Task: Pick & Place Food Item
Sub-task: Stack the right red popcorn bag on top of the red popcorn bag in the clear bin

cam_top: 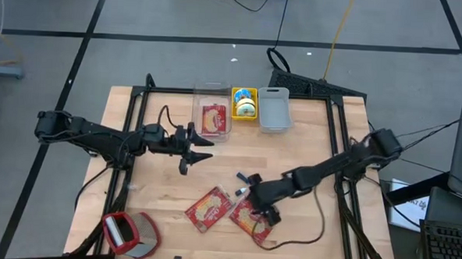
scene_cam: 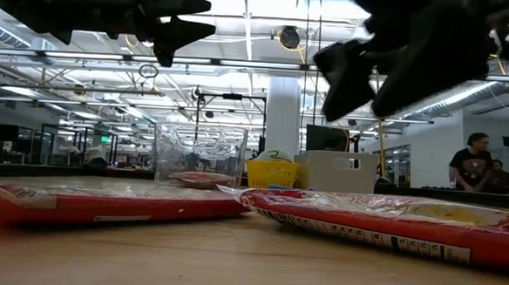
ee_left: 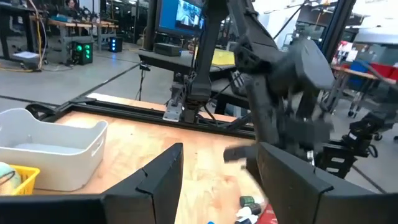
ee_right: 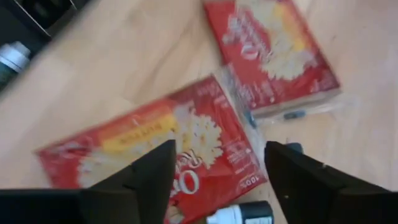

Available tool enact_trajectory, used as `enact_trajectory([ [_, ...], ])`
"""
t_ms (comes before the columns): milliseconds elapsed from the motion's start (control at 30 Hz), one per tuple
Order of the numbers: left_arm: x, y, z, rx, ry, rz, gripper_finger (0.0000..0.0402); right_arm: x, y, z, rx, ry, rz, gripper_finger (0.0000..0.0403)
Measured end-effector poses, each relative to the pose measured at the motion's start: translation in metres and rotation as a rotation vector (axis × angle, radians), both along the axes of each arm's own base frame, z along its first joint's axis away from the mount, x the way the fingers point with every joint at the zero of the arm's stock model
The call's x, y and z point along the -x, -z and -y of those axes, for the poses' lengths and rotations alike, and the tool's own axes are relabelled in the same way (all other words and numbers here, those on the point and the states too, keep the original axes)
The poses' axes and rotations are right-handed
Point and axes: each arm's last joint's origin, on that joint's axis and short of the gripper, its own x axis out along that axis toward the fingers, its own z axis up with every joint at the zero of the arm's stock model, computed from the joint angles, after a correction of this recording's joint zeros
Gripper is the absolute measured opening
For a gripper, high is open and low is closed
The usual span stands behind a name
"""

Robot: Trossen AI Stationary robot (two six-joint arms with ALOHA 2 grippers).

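Note:
Two red food packets lie flat on the wooden table: one (cam_top: 209, 209) nearer the middle, one (cam_top: 252, 223) to its right. A third red packet (cam_top: 213, 119) lies in a clear box at the far edge. My right gripper (cam_top: 260, 207) hovers open, slanting down, over the right-hand packet (ee_right: 155, 149), with its fingers (ee_right: 311, 180) apart and clear of it; in the low view the gripper (scene_cam: 371, 79) hangs well above the packet (scene_cam: 381, 221). My left gripper (cam_top: 203, 148) stands open and level over the table's middle left, with nothing between its fingers (ee_left: 155, 180).
At the far edge stand a clear box (cam_top: 211, 91), a yellow basket (cam_top: 245, 103) with round items and a grey bin (cam_top: 274, 109). A red and white object (cam_top: 129, 233) lies at the near left corner. Small dark and white items (cam_top: 243, 185) lie beside my right gripper.

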Motion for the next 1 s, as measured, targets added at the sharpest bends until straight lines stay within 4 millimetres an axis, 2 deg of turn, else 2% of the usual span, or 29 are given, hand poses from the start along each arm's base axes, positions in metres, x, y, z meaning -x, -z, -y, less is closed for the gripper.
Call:
enact_trajectory([
  [133, 0.000, 0.000, 0.000, 0.023, 0.001, -0.002, 0.0207, -0.022, 0.013, -0.002, 0.061, -0.031, -0.043, 0.0256],
  [300, 0.000, 0.000, 0.000, 0.023, 0.001, -0.002, 0.0207, -0.038, 0.028, 0.009, 0.059, -0.051, -0.095, 0.0252],
  [467, 0.000, 0.000, 0.000, 0.023, 0.001, -0.003, 0.0207, -0.041, 0.044, 0.022, -0.002, -0.076, -0.184, 0.0238],
  [567, 0.000, 0.002, 0.000, 0.024, 0.001, -0.018, 0.0207, -0.041, 0.049, 0.023, 0.005, -0.079, -0.210, 0.0228],
  [1000, 0.000, 0.003, 0.000, 0.026, 0.001, -0.035, 0.0207, -0.036, 0.053, 0.027, 0.002, -0.040, -0.298, 0.0155],
])
